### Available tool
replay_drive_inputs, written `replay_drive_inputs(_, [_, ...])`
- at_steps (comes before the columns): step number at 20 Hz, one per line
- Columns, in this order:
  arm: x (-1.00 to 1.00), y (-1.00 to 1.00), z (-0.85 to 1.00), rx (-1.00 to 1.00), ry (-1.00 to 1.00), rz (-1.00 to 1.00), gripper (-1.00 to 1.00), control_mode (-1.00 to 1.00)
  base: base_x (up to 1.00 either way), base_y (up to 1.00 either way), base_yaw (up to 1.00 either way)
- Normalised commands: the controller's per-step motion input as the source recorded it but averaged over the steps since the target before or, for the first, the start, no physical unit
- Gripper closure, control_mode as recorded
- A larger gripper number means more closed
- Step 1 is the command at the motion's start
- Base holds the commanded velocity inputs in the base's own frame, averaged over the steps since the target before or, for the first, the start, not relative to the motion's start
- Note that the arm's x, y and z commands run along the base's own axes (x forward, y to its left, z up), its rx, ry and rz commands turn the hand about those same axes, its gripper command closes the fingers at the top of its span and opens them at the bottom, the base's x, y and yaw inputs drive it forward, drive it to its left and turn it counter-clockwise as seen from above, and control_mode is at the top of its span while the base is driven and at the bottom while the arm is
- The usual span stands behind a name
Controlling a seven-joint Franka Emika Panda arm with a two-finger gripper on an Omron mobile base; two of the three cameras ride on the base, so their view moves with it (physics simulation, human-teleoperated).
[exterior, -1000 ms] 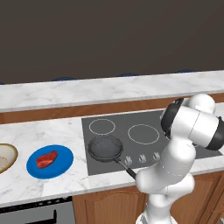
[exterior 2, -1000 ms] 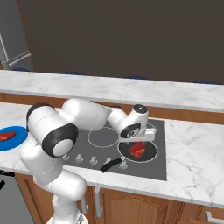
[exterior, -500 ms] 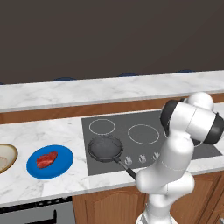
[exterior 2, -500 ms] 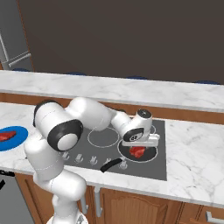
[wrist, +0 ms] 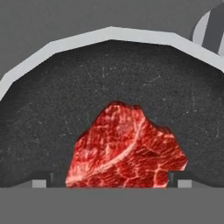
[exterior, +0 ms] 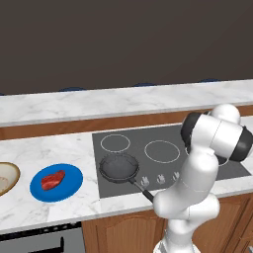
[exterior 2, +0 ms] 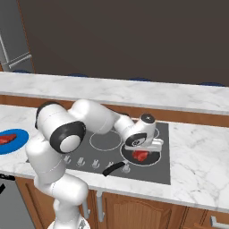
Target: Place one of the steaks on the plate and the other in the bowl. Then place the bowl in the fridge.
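**Second steak under the open gripper, not yet taken**

We judge the step in hand to be the pick-up of the second steak (wrist: 127, 151), destined for the bowl (exterior: 6, 178).

Nearest, at the bottom of the hand view, the gripper (wrist: 109, 180) has its two fingertips (wrist: 43, 179) set wide apart, with the red meat lying between them and nothing clamped. The steak rests flat on the dark floor of a frying pan (wrist: 52, 109), whose pale rim arcs across the upper frame.

In the right base view, the gripper (exterior 2: 142, 151) hangs low over that steak (exterior 2: 141, 155), centre right of the frame, on the black cooktop (exterior 2: 163, 172). We cannot tell whether the tips touch the meat.

Further off, at the left of the left base view, the first steak (exterior: 52, 180) already lies on the blue plate (exterior: 71, 185); the bowl sits just beside it at the frame edge, apparently empty.

In our judgement the next move calls for a short descent, closing on the slab, then a long carry leftward to the bowl.
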Motion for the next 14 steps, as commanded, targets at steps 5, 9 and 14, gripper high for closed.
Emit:
replay_drive_inputs(5, [0.01,0.34,0.00,0.00,0.00,-0.23,-1.00,-1.00,0.00,0.00,0.00])
replay_drive_inputs(9, [0.19,0.35,0.00,0.00,0.00,-0.25,-1.00,-1.00,0.00,0.00,0.00])
replay_drive_inputs(14, [0.20,0.38,0.00,0.00,0.02,-0.25,-1.00,-1.00,0.00,0.00,0.00])
